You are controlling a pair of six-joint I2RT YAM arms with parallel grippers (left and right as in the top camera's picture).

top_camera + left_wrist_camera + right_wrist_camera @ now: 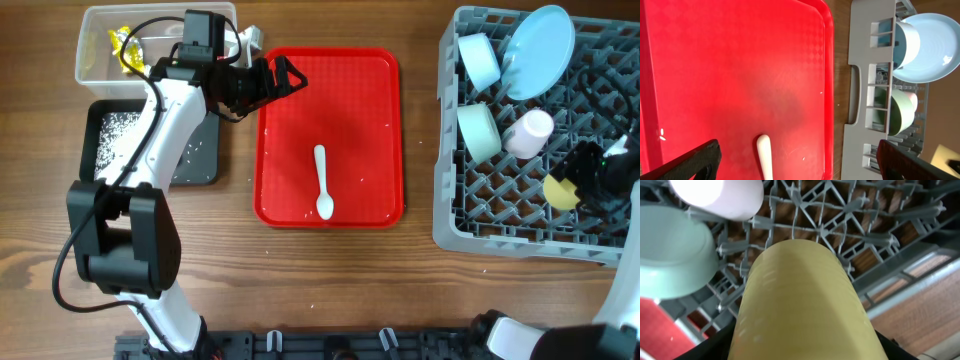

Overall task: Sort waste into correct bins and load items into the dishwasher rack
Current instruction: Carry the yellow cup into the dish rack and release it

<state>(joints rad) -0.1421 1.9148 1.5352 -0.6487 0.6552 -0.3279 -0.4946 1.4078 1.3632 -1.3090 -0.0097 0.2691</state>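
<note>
The grey dishwasher rack (450, 215) holds a light-blue plate (540, 38), a light-blue bowl, a pale-green bowl and a pink cup (528, 132). My right gripper (575, 182) is shut on the yellow cup (560, 192) inside the rack; in the right wrist view the yellow cup (800, 295) fills the space between the fingers (800, 347). My left gripper (288, 75) is open and empty above the red tray's far left corner. The white spoon (322, 182) lies on the red tray; its handle shows in the left wrist view (764, 156) between the open fingers (797, 152).
The flat red tray (380, 120) sits mid-table with a few rice grains on it. The clear tub (95, 70) at far left holds a yellow wrapper (125, 45). The black tray (200, 165) in front of it holds rice grains. The left arm reaches over both bins.
</note>
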